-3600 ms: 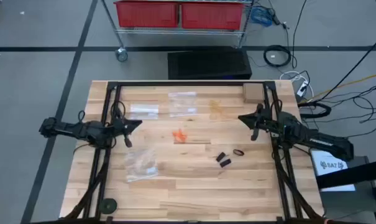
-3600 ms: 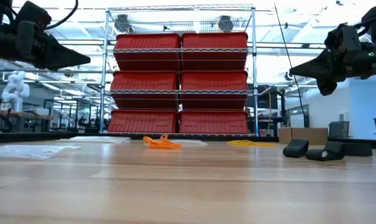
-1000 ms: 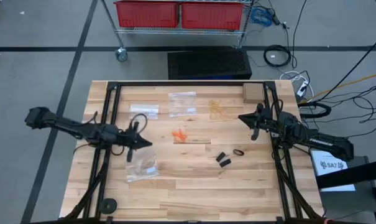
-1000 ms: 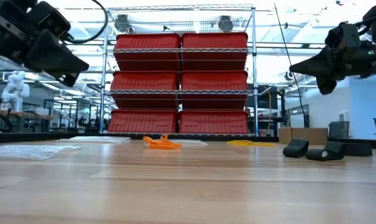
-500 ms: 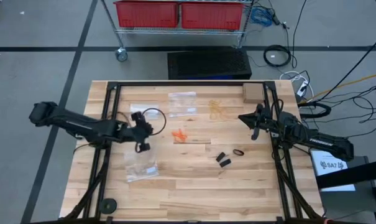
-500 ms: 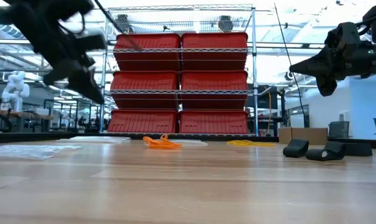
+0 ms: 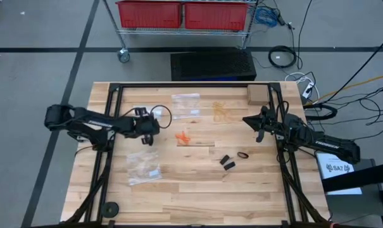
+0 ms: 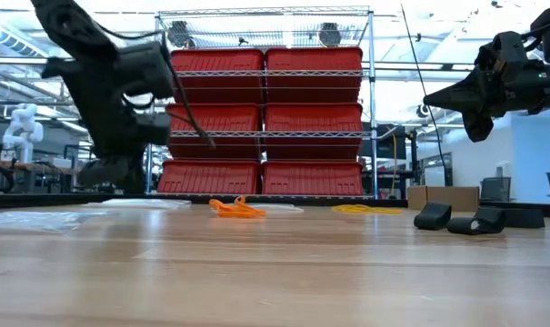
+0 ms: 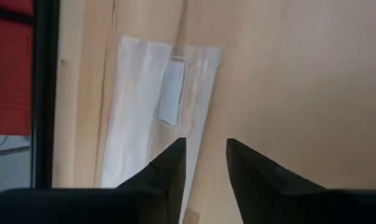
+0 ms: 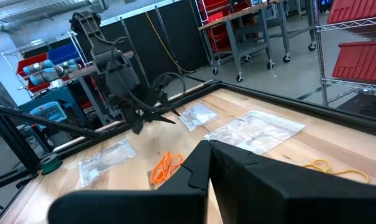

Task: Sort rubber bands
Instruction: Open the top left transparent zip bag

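Note:
The rubber bands lie loose on the wooden table in three small heaps: orange [image 7: 183, 137] near the middle, black [image 7: 232, 159] right of it, and pale yellow [image 7: 221, 111] toward the far edge. My left gripper [image 7: 146, 136] hangs tipped downward over the table's left half. Its fingers are open [image 9: 204, 147] above the near end of a clear zip bag [image 9: 158, 118] and nothing is between them. My right gripper [image 7: 257, 128] waits level and shut above the right side, well clear of the bands.
Two more clear zip bags lie on the table, one at the far middle [image 7: 186, 104] and one at the near left [image 7: 145, 168]. A small cardboard box [image 7: 257, 95] sits at the far right corner. Red bins on a wire rack [image 8: 264, 123] stand beyond the far edge.
My left gripper has swung from pointing nearly level to pointing steeply down. It has sunk closer to the table and shifted a little toward the far edge, ending over the left zip bag. The bands and bags have not moved.

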Controlling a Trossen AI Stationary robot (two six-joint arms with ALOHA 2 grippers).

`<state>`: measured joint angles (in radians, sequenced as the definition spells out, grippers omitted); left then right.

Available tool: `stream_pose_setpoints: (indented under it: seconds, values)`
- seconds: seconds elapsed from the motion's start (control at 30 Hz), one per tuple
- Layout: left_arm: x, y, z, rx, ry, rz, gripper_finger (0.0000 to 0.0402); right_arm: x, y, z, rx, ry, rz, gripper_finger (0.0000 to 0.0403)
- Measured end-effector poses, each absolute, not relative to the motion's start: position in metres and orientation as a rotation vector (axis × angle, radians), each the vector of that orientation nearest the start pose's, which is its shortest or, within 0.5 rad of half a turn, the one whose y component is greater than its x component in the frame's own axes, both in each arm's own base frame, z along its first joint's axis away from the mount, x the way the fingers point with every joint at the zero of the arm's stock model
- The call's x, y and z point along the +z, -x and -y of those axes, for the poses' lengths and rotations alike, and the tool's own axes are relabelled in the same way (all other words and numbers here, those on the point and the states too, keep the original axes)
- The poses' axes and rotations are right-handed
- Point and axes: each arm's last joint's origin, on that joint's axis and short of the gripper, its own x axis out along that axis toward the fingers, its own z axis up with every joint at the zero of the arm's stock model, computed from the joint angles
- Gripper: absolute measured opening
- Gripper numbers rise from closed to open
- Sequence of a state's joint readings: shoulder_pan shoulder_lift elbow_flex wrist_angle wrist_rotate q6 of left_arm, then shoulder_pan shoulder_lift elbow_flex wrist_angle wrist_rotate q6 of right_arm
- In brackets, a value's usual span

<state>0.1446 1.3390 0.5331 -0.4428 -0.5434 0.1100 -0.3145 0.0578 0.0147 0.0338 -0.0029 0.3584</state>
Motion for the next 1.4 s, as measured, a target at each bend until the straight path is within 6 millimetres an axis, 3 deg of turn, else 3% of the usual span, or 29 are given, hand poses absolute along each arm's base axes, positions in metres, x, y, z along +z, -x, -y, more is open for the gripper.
stream_pose_setpoints:
  seconds: [0.43, 0.53, 0.7, 0.8, 0.97, 1.4]
  values:
    - [0.113, -0.202, -0.077, 0.461, -0.31, -1.387, 0.0128, 0.168, -0.096, 0.031, -0.31, -0.353, 0.049, 0.0]
    - [0.111, -0.202, -0.079, 0.442, -0.296, -1.396, 0.0103, 0.168, -0.096, 0.031, -0.309, -0.353, 0.055, 0.0]
    - [0.111, -0.203, -0.078, 0.401, -0.284, -1.399, 0.0015, 0.169, -0.096, 0.031, -0.307, -0.359, 0.066, 0.0]
    - [0.115, -0.207, -0.079, 0.398, -0.275, -1.396, 0.001, 0.17, -0.096, 0.031, -0.304, -0.366, 0.081, 0.0]
    - [0.137, -0.223, -0.079, 0.387, -0.243, -1.337, 0.0004, 0.174, -0.095, 0.031, -0.297, -0.339, 0.113, 0.0]
    - [0.226, -0.25, -0.067, 0.369, -0.19, -1.023, 0.0001, 0.18, -0.096, 0.028, -0.202, -0.29, 0.151, 0.0]
